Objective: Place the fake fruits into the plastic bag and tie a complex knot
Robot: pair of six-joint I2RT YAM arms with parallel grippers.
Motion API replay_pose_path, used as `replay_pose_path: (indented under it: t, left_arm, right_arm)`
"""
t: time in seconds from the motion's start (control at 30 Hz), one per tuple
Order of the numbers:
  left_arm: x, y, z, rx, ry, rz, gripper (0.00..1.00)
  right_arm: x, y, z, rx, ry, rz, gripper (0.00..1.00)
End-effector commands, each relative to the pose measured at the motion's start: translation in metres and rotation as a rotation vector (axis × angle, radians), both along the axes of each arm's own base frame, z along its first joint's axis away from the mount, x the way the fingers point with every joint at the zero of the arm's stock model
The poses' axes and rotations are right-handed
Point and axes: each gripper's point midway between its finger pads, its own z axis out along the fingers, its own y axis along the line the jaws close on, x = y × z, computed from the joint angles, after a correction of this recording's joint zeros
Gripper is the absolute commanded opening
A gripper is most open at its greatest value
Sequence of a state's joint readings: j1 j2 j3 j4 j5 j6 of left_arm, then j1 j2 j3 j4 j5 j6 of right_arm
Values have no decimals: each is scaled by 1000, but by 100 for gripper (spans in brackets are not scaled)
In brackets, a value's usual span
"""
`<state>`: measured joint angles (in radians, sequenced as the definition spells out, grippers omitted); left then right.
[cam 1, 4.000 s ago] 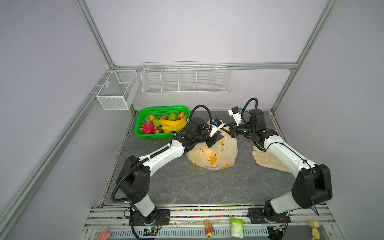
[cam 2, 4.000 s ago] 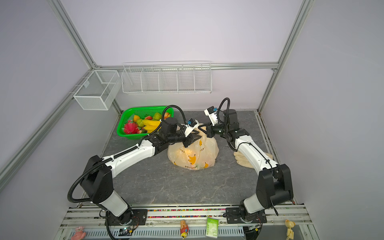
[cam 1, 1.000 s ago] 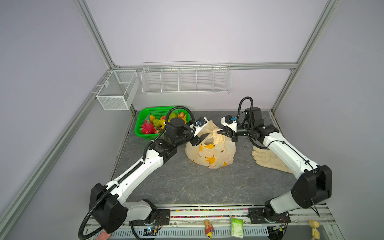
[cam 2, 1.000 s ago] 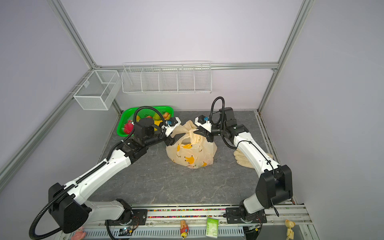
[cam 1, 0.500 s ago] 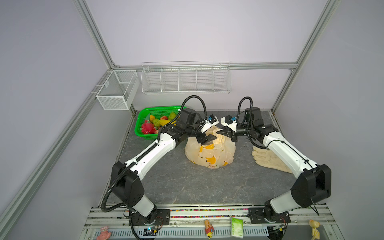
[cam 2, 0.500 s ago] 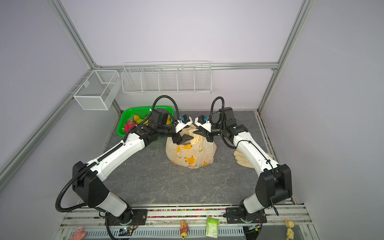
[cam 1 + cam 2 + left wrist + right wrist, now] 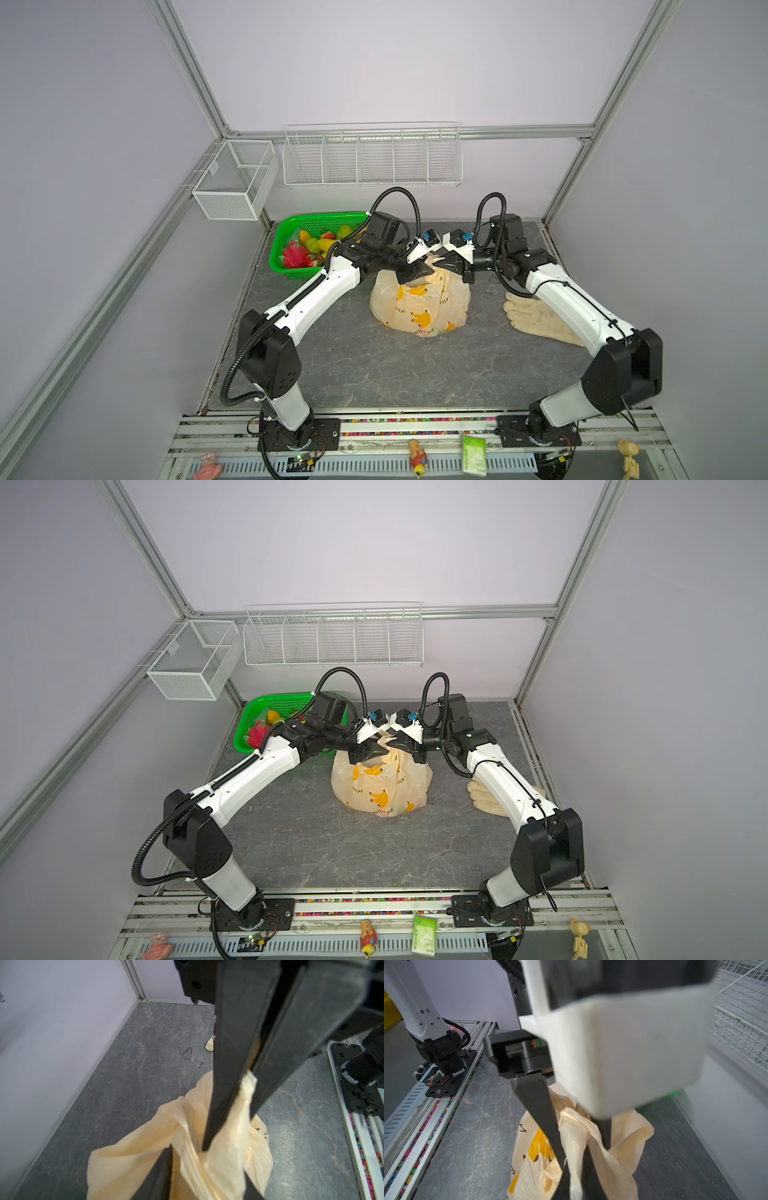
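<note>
Left wrist view, and the left gripper has its two black fingers part open around a bunched cream handle of the plastic bag, with film in the gap between them. Over to the right wrist view: the right gripper is pressed tight on another twisted strip of the same bag, and the strip runs along the line of its fingers.

In both top views the two grippers meet nose to nose above the bag, the left one reaching in from the left and the right one from the right, nearly touching. The bag sits upright in the middle of the grey table. It is a squat, bulging mound, broader left to right than it is tall. Its gathered neck points up into the fingers and its printed bananas face the front rail. Are the handles knotted there? Cannot tell, the fingers cover the spot.

The fake fruits lie heaped in the green basket at the back left corner, apart from the bag, with the pink dragon fruit toward the basket's front wall. A cream glove lies flat to the right of the bag, partly hidden by the right arm, its fingers pointing toward the bag.
</note>
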<state>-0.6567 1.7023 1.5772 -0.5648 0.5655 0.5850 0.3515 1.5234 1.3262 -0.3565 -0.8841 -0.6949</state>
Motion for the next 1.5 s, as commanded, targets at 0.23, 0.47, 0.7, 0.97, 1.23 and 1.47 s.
replay_pose_path:
  t: [0.23,0.47,0.7,0.97,1.23,1.47]
  left_arm:
    - [-1,-2,9,-30,-11,-5,1]
    - [3,6,20,-61,-75,56,0]
    - [-3,12,25,-86,-157,55,0]
    - [-7,11,21,-63,-192,39,0]
    - [-7,9,20,-56,-194,36,0]
    - [-6,7,24,-74,-186,49,0]
  right_arm:
    - [3,9,14,56,-14,22,7]
    - [9,0,11,42,-30,-45,30]
    - [5,-7,-6,4,-64,-83,57]
    - [3,5,-18,-14,-51,-44,58]
    - [9,8,-20,-21,-52,-43,40]
    - [15,11,-22,-21,-42,-69,15]
